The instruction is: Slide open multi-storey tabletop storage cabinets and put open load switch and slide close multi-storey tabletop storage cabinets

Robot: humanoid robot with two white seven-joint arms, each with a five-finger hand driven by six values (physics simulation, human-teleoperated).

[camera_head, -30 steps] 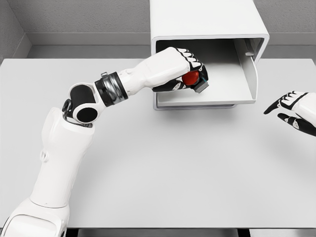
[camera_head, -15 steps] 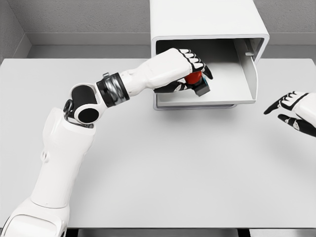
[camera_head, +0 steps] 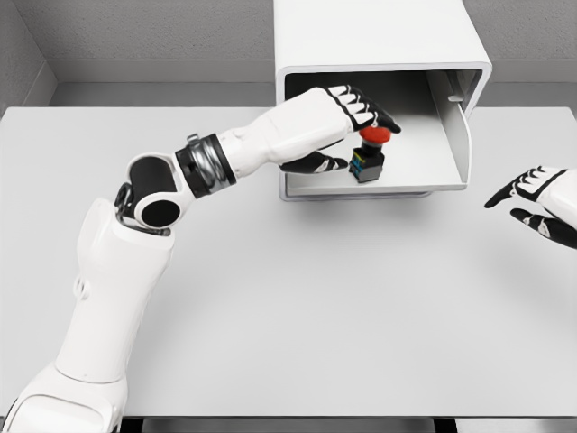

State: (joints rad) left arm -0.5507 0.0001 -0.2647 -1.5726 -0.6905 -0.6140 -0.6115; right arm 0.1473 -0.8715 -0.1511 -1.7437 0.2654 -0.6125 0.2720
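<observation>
The white storage cabinet (camera_head: 379, 41) stands at the back of the table with its upper drawer (camera_head: 451, 135) slid out. A load switch (camera_head: 370, 153) with a red mushroom button and a dark body stands upright on the drawer floor. My left hand (camera_head: 347, 126) reaches into the drawer just left of the switch, fingers spread above it and thumb low beside it, no longer gripping it. My right hand (camera_head: 536, 203) hovers open over the table at the right edge, away from the cabinet.
The grey-white table (camera_head: 315, 298) stretches in front of the cabinet. My left arm crosses its left half from the lower left corner. Grey walls close the back.
The left hand's fingers opened and let go of the switch, which now stands upright on the drawer floor. The right hand barely moved.
</observation>
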